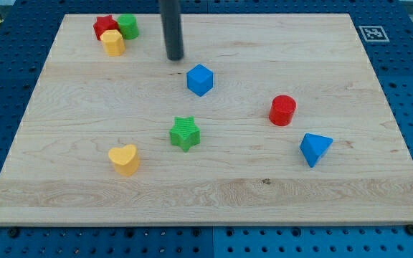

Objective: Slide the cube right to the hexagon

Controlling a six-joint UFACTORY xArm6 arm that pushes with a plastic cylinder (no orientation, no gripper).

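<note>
The blue cube (200, 79) sits on the wooden board, a little above the middle. My tip (175, 57) is just up and to the left of the cube, a short gap apart. The yellow hexagon (112, 43) lies near the top left corner, touching the red star (105, 26) and close to the green cylinder (127, 26).
A green star (185, 133) sits near the board's centre, a yellow heart (125, 159) lower left, a red cylinder (282, 110) at right and a blue triangular block (314, 149) lower right. The wooden board (214, 193) lies on a blue perforated table.
</note>
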